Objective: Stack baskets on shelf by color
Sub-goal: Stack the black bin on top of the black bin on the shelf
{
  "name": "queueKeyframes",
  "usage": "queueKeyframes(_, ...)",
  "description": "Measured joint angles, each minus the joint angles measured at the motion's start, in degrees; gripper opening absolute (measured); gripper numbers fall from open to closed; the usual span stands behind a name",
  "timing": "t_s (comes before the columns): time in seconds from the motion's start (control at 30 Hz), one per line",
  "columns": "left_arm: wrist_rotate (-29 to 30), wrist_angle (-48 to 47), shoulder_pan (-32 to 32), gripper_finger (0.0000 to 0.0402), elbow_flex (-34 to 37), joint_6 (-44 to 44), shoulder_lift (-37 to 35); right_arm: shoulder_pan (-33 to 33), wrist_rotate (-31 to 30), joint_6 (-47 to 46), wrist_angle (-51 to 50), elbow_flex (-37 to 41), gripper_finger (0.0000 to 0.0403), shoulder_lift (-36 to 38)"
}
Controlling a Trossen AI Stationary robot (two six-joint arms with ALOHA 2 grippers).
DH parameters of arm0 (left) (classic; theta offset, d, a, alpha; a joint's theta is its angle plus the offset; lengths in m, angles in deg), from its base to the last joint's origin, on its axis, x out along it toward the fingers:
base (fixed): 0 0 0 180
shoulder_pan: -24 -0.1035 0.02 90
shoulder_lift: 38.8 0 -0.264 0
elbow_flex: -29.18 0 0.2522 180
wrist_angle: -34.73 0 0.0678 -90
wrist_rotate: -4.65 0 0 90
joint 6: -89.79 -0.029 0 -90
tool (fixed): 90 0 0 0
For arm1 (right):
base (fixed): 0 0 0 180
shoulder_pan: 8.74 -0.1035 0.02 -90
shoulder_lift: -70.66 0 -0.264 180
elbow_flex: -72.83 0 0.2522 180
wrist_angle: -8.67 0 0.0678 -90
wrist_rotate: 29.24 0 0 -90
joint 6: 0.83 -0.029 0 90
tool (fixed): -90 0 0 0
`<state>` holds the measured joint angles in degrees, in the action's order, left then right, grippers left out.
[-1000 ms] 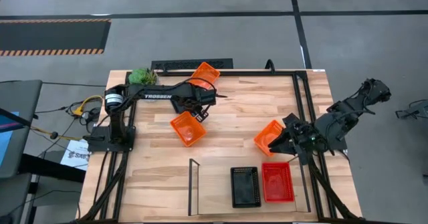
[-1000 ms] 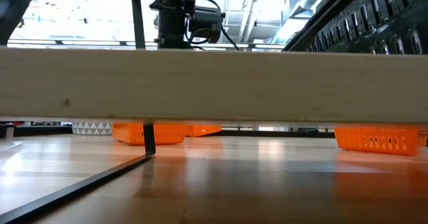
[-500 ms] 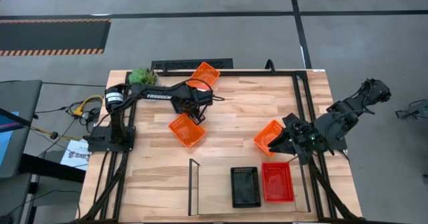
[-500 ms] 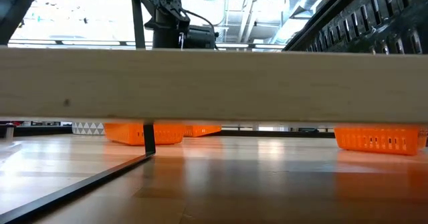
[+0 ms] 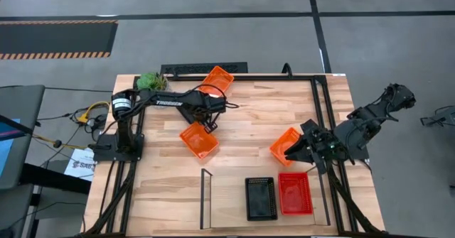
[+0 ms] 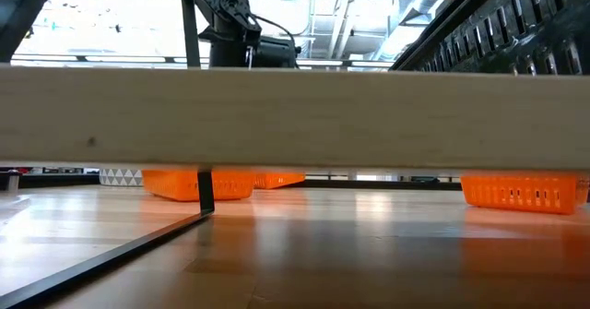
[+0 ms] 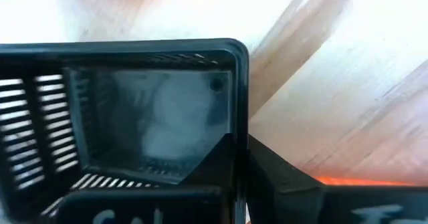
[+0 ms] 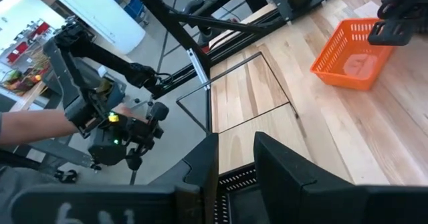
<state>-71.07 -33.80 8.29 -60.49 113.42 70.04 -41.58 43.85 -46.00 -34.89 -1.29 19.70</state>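
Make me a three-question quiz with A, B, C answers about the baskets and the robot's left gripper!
1. Where is the red basket?
A. On the shelf, beside a black basket
B. On the floor
C. Inside an orange basket

2. How many orange baskets lie on the tabletop?
A. One
B. Three
C. Five

3. What is the left gripper doing?
A. Hanging wide open
B. Holding a red basket
C. Shut on the wall of another black basket

Answers: 1 A, the high view shows red and black side by side on the shelf. 2 B, three orange ones lie apart in the high view. 3 C, the left wrist view shows black mesh pinched between its fingers.
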Motion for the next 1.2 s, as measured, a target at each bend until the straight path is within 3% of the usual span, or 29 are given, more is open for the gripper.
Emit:
queueKeyframes(0.3,1.75,-10.51,4.73,0.0,-11.2,2.89,0.0,0.0,-0.04,0.2,0.0,0.0,0.0118,0.0)
queueKeyframes(0.5,4.16,-18.62,9.86,0.0,-24.23,9.25,0.0,0.0,-0.06,0.63,-0.59,0.0,0.0118,0.0)
queueKeyframes(0.63,4.53,-19.32,16.57,0.0,-33.71,14.91,-0.09,0.0,-0.21,0.63,-2.45,0.0,0.0118,0.0)
queueKeyframes(0.83,5.55,-11.39,28.03,0.0,-41.35,19.36,-0.13,0.0,-3.41,0.61,-4.44,0.0,0.0118,0.0)
queueKeyframes(1.03,13.96,2.21,39.2,0.0,-41.91,19.18,0.33,0.0,-6.66,0.59,-6.59,0.0,0.0118,0.0)
queueKeyframes(1.2,17.41,10.86,44.04,0.0,-41.98,19.08,2.79,0.0,-7.64,0.39,-8.83,0.0,0.0118,0.0)
